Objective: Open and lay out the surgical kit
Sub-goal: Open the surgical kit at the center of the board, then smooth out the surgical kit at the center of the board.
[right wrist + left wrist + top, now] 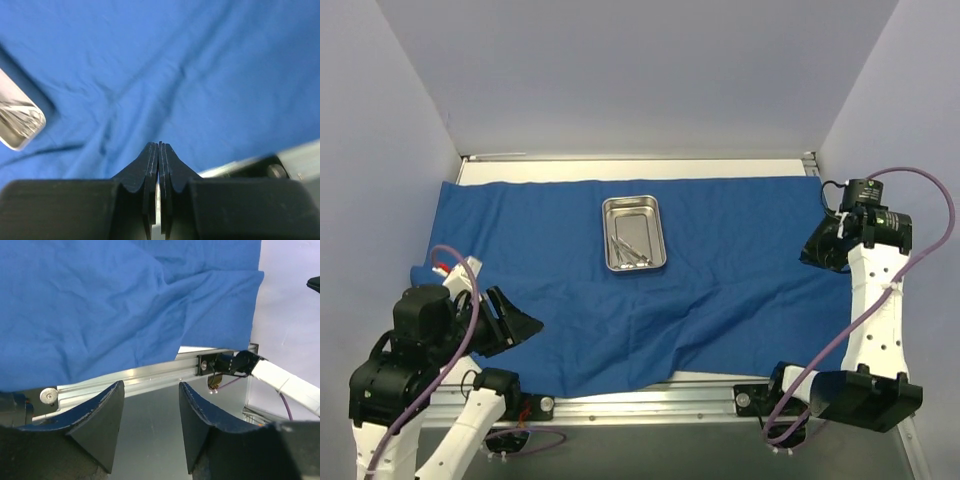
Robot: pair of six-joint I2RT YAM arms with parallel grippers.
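The surgical kit's royal-blue cloth (720, 270) lies spread and wrinkled over most of the table. A small shiny steel tray (654, 215) stands on it at centre back, with thin silver instruments (630, 252) inside. My left gripper (525, 325) hovers open over the cloth's near-left edge. In the left wrist view its fingers (112, 405) are apart with nothing between them, and the cloth (125, 300) lies beyond. My right gripper (807, 257) is at the cloth's right edge. It is shut (159, 146) on nothing, above the cloth (210, 65), with the tray's corner (17, 125) to the left.
An aluminium rail (650, 398) runs along the table's near edge, with both arm bases bolted to it. White walls close in the left, back and right. A strip of bare white table (620, 168) shows behind the cloth. The right arm's base (235, 362) is visible in the left wrist view.
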